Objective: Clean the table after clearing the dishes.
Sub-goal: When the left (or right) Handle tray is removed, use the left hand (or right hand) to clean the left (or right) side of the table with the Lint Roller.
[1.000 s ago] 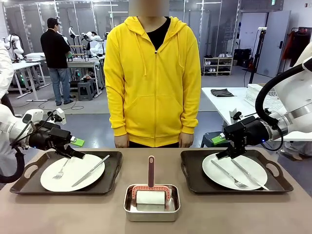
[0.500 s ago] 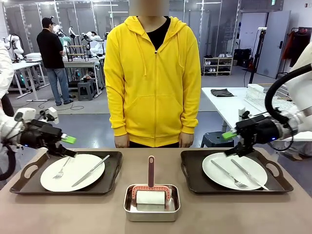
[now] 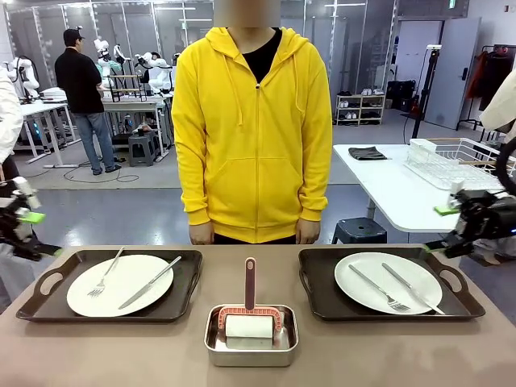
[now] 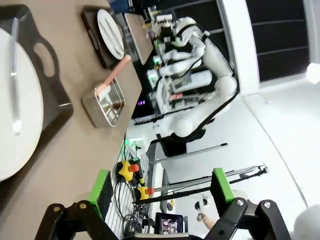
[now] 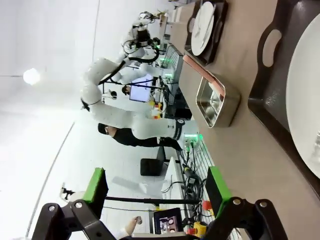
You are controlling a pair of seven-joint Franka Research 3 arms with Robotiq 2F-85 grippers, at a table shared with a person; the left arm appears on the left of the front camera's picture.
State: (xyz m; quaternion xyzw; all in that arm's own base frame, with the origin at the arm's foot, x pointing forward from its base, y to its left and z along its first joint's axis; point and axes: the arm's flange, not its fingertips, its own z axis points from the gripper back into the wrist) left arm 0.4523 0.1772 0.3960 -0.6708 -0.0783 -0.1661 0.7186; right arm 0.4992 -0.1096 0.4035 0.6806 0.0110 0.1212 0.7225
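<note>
On the grey-brown table (image 3: 363, 355) two dark trays carry the dishes. The left tray (image 3: 48, 300) holds a white plate (image 3: 129, 300) with a fork (image 3: 105, 274) and a knife (image 3: 151, 282). On the right tray (image 3: 318, 282) lies a second plate (image 3: 367, 298) with fork (image 3: 375, 288) and knife (image 3: 411, 288). My left gripper (image 3: 36, 234) hangs open beyond the left tray's outer end, holding nothing. Off the right tray's far corner, my right gripper (image 3: 442, 228) is open and empty. The left wrist view has open fingers (image 4: 100, 187) beside the plate (image 4: 15, 100). The right wrist view has open fingers (image 5: 217, 187) near the tray (image 5: 270, 100).
A small steel pan (image 3: 250, 334) with a pink-handled roller (image 3: 250, 284) sits at the front middle, between the trays. A person in a yellow hoodie (image 3: 254, 129) stands at the far edge, hands down. A white side table (image 3: 403, 185) stands behind on the right.
Both grippers have pulled back outward from over the plates, the left one to the left and the right one to the right. The dishes have not moved.
</note>
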